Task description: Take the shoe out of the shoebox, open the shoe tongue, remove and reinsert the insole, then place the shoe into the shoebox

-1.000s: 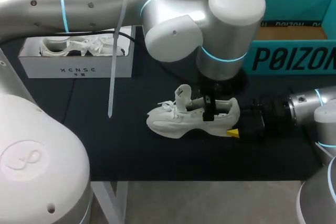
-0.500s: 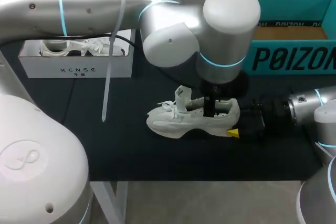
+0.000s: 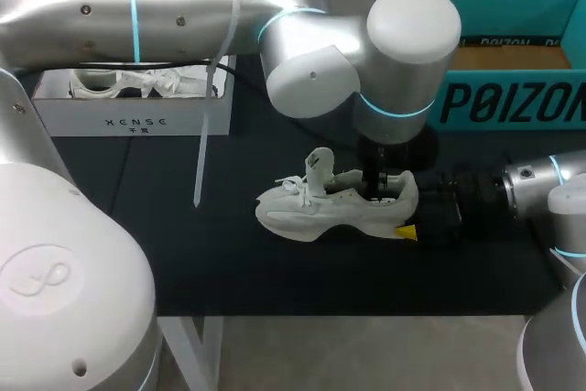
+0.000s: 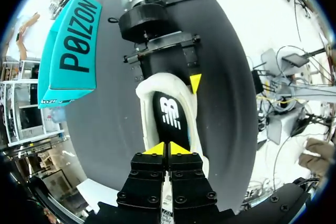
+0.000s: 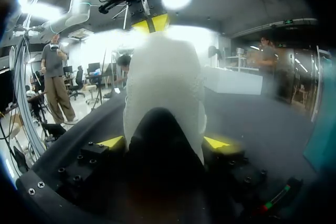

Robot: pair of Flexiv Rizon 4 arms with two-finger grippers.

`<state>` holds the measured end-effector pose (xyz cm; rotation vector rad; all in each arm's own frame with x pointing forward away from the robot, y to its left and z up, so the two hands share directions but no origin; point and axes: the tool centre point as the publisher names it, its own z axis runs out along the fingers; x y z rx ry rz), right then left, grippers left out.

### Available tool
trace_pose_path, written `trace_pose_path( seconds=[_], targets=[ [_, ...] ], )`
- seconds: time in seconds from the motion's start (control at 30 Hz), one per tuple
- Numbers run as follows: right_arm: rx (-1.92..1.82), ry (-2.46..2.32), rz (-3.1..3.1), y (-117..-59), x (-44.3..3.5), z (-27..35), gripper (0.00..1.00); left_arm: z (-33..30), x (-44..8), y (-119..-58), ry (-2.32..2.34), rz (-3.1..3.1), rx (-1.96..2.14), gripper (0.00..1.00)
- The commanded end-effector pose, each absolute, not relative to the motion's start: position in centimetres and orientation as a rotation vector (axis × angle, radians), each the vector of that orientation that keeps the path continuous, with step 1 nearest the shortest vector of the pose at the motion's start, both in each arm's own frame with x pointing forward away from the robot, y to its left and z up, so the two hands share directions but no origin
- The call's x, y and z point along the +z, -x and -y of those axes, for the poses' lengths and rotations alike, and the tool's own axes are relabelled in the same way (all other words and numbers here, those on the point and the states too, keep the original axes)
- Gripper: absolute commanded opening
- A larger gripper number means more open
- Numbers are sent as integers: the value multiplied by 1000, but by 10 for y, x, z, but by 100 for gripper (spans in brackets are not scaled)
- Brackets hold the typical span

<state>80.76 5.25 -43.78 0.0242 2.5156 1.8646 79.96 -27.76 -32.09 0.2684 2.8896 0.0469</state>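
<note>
A white shoe (image 3: 316, 210) lies on its sole on the black table (image 3: 183, 254), tongue (image 3: 318, 164) lifted. My left gripper (image 3: 374, 182) reaches down into its opening. In the left wrist view that left gripper (image 4: 168, 149) has its yellow tips pressed together, shut above the fore end of the black insole (image 4: 169, 114) inside the shoe (image 4: 144, 98). My right gripper (image 3: 409, 210) comes in low from the right. Its fingers (image 5: 111, 141) clamp both sides of the shoe's heel (image 5: 163, 82). The far right finger is hidden behind the shoe in the head view.
A white shoebox (image 3: 137, 118) holding another white shoe stands at the back left. A teal box (image 3: 513, 98) stands at the back right. A white strap (image 3: 203, 153) dangles from my left arm. The table's front edge runs just below the shoe.
My left gripper's fingers have closed together inside the shoe, and the left arm has shifted slightly to the right. The shoe and the right gripper have stayed put.
</note>
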Motion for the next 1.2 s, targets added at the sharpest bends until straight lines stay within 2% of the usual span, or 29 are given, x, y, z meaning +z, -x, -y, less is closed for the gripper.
trace_pose_path(
  seconds=[0.03,0.7,1.07,1.1,1.13,1.17,1.2],
  targets=[
    [1863,-26,-2517,-808,-443,-54,0,285,-336,-806,-271,-2900,60,0],
    [1863,-26,-2517,-808,-443,-54,0,257,-379,-770,-231,-3064,110,0],
    [1863,-26,-2517,-808,-443,-54,0,257,-386,-773,-251,-3081,114,0],
    [1863,-26,-2517,-808,-443,-54,0,257,-386,-773,-259,-3079,116,3],
    [1863,-26,-2517,-808,-443,-54,0,258,-386,-773,-271,-3074,113,17],
    [1863,-26,-2517,-808,-443,-54,0,259,-386,-774,-276,-3070,114,22],
    [1863,-26,-2517,-808,-443,-54,0,260,-386,-774,-285,-3062,115,36]
  ],
)
